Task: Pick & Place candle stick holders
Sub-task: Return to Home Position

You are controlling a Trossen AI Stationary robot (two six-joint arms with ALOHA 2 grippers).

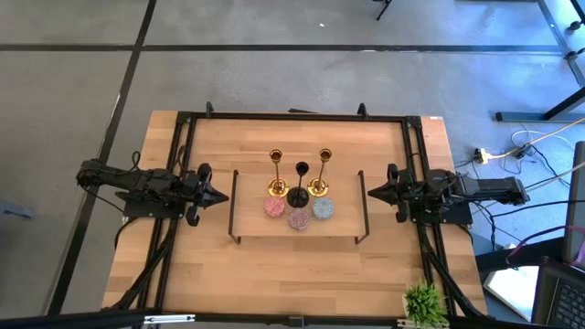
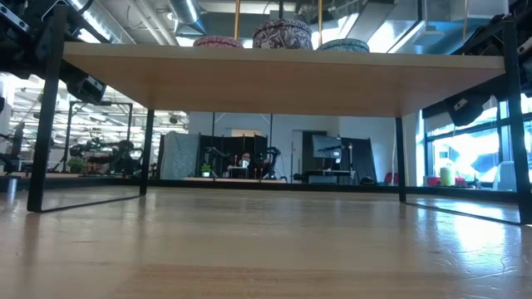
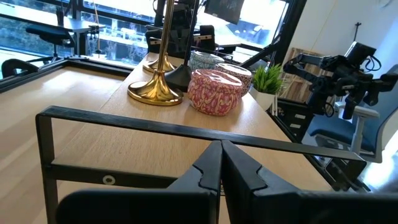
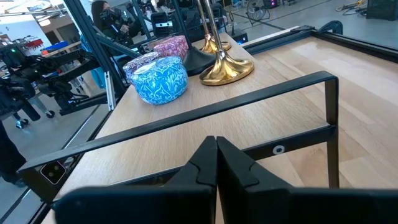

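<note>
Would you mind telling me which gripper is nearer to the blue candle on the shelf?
Right. The right gripper sits just outside the shelf end nearest the blue candle; the left gripper is outside the far end.

Three slim stems stood upright in a row on the wooden shelf (image 1: 256, 224): a shiny gold holder (image 1: 277, 175), a black holder (image 1: 301, 185) in the middle and a second gold holder (image 1: 324, 174), each on a round foot. Close by their feet sat three squat glittery rounds, bunched together: a pink candle (image 1: 274, 206), a mauve candle (image 1: 299, 219) and a pale blue candle (image 1: 322, 208).
</note>
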